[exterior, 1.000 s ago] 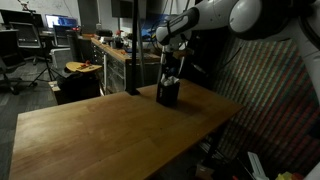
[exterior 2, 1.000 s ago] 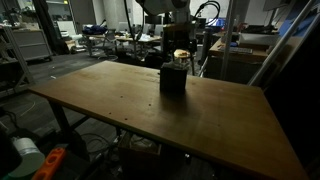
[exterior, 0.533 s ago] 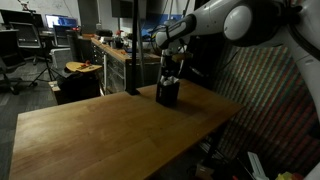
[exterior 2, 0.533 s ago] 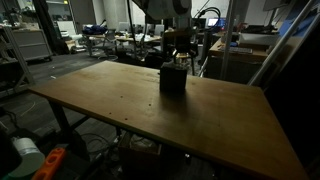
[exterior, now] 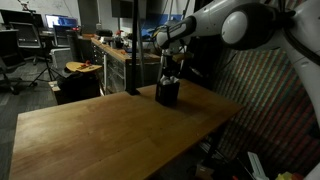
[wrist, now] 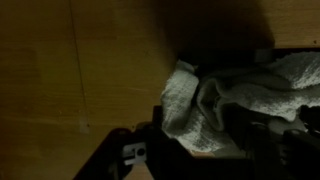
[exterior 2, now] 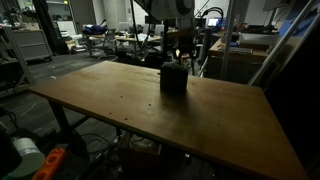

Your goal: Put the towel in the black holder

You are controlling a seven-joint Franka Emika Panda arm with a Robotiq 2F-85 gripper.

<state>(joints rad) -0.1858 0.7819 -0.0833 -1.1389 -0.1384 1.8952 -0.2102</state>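
The black holder (exterior: pixel 168 95) stands upright on the wooden table (exterior: pixel 100 130), also seen in the other exterior view (exterior 2: pixel 173 82). My gripper (exterior: pixel 170 76) hangs straight down onto the holder's top (exterior 2: pixel 178 58). In the wrist view the pale, crumpled towel (wrist: pixel 230 100) lies bunched between my fingers (wrist: pixel 205 150), which are closing on it over the dark holder. In the first exterior view the towel shows below the gripper.
The table edge (exterior 2: pixel 150 140) is near the camera. A metal pole (exterior: pixel 133 50) rises at the table's far edge beside the holder. Workbenches and lab clutter (exterior: pixel 95 50) stand behind, and a patterned panel (exterior: pixel 265 100) is beside the arm.
The gripper has come down onto the holder's top. The light towel that showed above the holder a second ago still shows at the holder's top.
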